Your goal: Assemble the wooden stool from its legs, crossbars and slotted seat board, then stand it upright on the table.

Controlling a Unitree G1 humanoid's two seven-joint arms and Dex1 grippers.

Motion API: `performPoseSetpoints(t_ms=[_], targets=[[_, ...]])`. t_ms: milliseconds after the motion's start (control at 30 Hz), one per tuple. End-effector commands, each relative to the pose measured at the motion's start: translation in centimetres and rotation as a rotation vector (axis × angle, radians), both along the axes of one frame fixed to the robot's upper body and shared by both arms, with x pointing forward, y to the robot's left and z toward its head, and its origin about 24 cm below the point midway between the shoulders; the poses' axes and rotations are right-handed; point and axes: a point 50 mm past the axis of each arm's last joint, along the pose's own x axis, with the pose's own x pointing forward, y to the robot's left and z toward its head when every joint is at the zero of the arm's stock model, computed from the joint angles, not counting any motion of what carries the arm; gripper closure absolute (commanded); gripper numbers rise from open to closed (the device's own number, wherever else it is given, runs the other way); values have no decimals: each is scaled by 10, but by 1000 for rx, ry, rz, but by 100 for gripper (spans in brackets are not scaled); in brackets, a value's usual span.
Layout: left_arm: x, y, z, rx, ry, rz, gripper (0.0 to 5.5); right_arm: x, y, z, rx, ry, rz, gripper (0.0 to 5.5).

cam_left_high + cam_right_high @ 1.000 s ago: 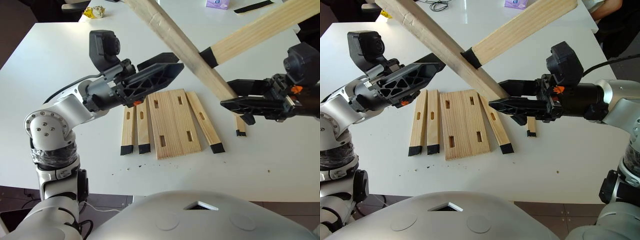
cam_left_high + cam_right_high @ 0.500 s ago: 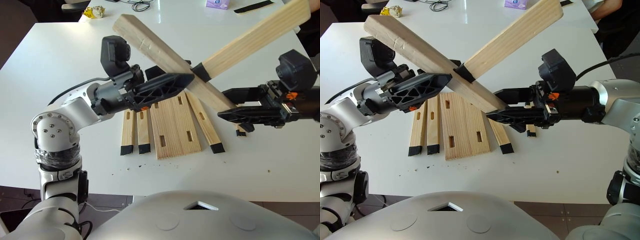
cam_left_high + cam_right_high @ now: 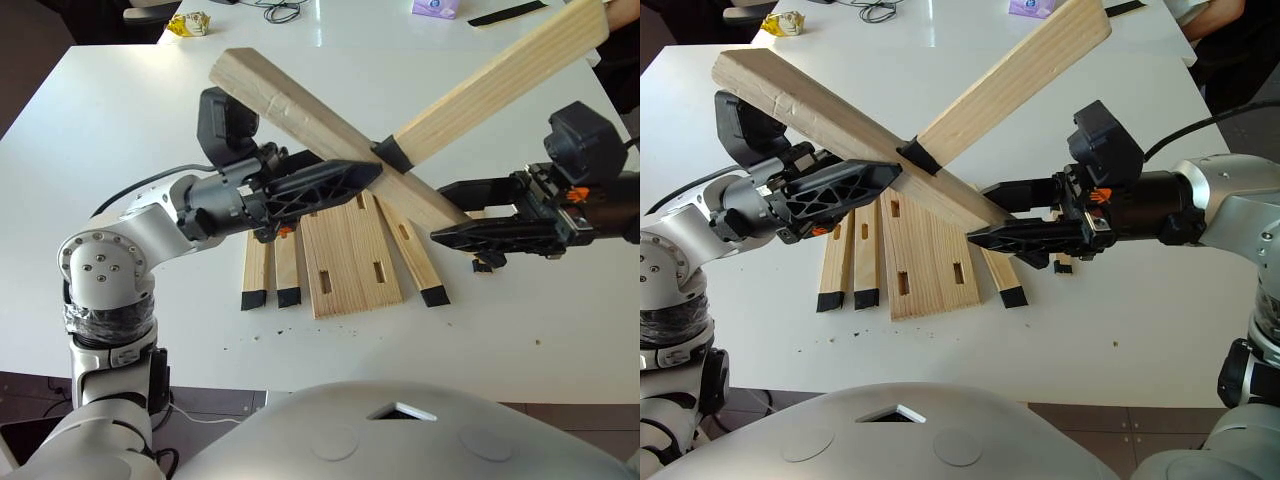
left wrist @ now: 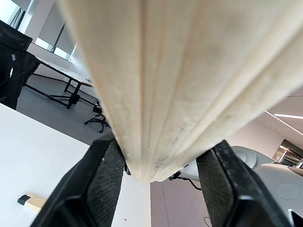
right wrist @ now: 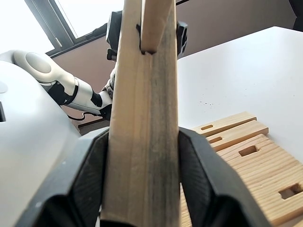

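A wooden bar's end meets the side of a long leg in a T above the table, joined at a black band [image 3: 391,152]. The leg [image 3: 290,100] slopes from high on the left down to the right; the bar rises to the far right. My left gripper [image 3: 352,176] is shut on the sloping leg [image 4: 161,71] just under the joint. At that leg's low end [image 5: 144,118], my right gripper [image 3: 452,226] is shut on it too. Below them the slotted seat board [image 3: 345,245] lies flat, with two slotted legs to its left and one slotted leg to its right.
A short black-tipped piece [image 3: 482,263] lies under my right gripper. At the table's far edge are a yellow object [image 3: 188,24], a purple box [image 3: 435,8] and a black strip [image 3: 505,14]. Bare white table [image 3: 130,130] spreads to the left and in front.
The joined leg and bar have come down and tilted flatter, so the left end is now in view. My left gripper moved right and lower to the joint; my right gripper dropped slightly.
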Motion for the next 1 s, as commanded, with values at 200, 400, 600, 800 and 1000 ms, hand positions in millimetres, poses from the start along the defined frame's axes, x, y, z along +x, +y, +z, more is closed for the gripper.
performPoseSetpoints(t_ms=[200,400,600,800,1000], targets=[[-1,-2,0,-10,-8,-7,329,2,0,3,-30,-18,12,341],[0,-2,-1,-6,-9,8,331,8,-2,-3,-81,-35,-39,295],[8,4,0,4,-20,72,335,7,-18,-34,-261,-22,-83,214],[17,13,4,55,-59,148,345,9,-50,-71,-411,-6,-162,214],[14,34,2,278,-181,212,345,4,-60,-81,-422,-10,-226,214]])
